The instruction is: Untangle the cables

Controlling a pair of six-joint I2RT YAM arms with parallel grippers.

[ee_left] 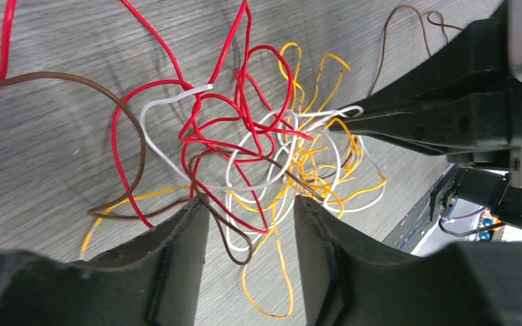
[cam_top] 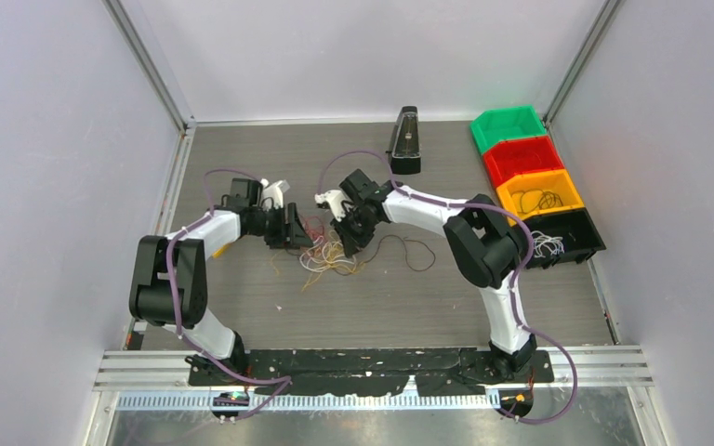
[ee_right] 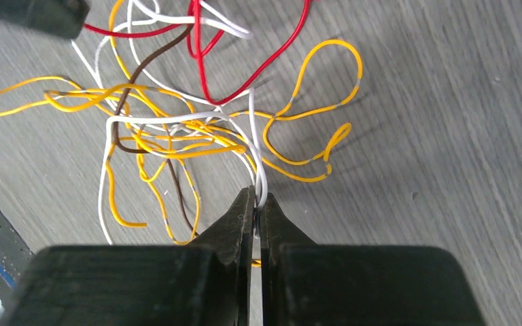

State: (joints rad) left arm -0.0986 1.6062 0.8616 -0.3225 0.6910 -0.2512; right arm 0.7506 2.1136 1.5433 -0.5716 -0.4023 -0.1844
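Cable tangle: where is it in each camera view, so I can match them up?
Top external: cable tangle at mid-table.
Left wrist: cable tangle at picture centre.
Right wrist: cable tangle upper left of centre.
Shared landmark: right gripper, shut on one of its white strands.

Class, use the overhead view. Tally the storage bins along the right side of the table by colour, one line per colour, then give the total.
Green bin: 1
Red bin: 1
Yellow bin: 1
Black bin: 1
Total: 4
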